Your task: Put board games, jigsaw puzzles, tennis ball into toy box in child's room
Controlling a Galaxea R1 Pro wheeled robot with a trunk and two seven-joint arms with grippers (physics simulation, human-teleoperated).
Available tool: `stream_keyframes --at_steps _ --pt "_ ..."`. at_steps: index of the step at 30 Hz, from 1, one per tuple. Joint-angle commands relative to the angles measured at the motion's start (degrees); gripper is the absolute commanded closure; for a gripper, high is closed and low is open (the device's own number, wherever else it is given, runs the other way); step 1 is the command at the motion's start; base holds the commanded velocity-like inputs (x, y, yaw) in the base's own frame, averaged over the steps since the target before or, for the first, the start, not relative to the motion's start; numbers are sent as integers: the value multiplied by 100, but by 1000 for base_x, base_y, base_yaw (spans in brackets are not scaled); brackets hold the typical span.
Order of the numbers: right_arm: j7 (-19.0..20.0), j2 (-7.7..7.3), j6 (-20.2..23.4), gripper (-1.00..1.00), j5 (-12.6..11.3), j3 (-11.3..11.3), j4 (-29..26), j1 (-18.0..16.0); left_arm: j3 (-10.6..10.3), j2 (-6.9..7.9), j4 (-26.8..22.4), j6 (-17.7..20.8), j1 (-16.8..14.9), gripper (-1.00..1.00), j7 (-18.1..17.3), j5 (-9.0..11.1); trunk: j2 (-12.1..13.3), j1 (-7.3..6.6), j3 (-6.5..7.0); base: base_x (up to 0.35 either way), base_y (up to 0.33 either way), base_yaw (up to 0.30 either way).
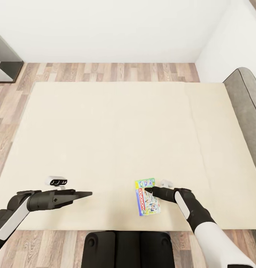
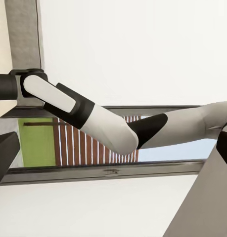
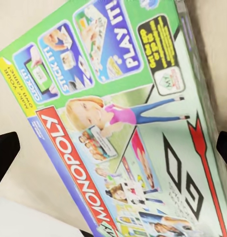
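Head view looks down on a cream bed (image 1: 117,134) with wood floor around it. A Monopoly board game (image 1: 146,196) lies flat near the bed's near edge, toward its right side. The right gripper (image 1: 149,190) hovers over the box's right part, its tip above the lid. The left gripper (image 1: 85,194) points across the bed well apart from the game; its fingers are spread wide open.

Left wrist view shows the right arm (image 2: 113,126) against a window.

Right wrist view has the Monopoly box (image 3: 128,123) between two dark fingertips (image 3: 4,155), spread wide to either side, not touching it.
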Motion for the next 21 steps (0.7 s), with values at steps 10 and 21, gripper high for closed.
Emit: stream_keyframes --at_steps 10,21 --pt "9 0 38 -100 -19 -10 -15 -1 -17 7 1 63 -4 -100 -2 38 -9 3 -6 0 155 0" --pt "7 -2 69 -100 -14 -10 -15 -1 -17 13 2 57 -4 -100 -2 38 -9 3 -6 0 97 0"
